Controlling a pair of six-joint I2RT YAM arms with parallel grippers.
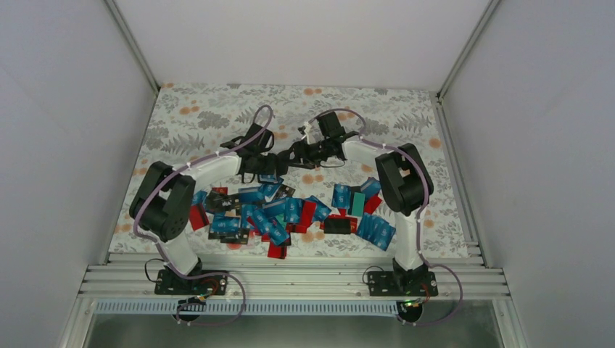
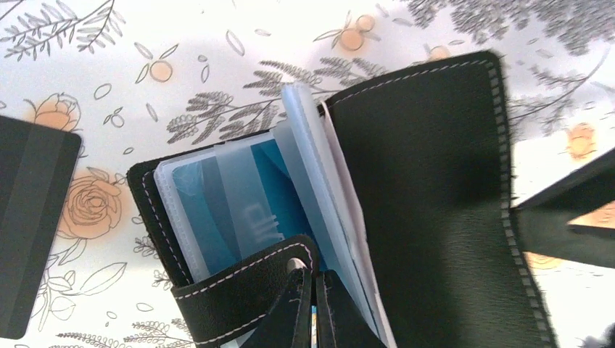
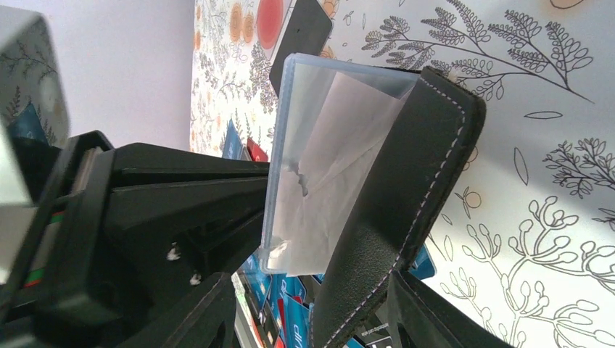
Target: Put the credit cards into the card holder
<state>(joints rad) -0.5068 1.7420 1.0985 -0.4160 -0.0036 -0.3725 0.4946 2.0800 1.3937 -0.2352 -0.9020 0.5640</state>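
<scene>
Black stitched leather: the card holder (image 2: 424, 210) is splayed open, white stitching along its edges and clear plastic sleeves (image 2: 319, 167) fanning out between the covers.
Inside: a blue card (image 2: 250, 214) sits in the front sleeve, pale print showing through.
Where: held up over the far middle of the tabletop (image 1: 210, 109), beyond the credit cards (image 1: 283, 214).
Left gripper (image 2: 315, 313): clamped tight on the holder's snap strap (image 2: 232, 293).
Right gripper (image 3: 312, 308): jaws set apart, straddling one cover's lower edge, with a gap on one side.
Heap: blue, red, black and teal, strewn across the tabletop's near half.
</scene>
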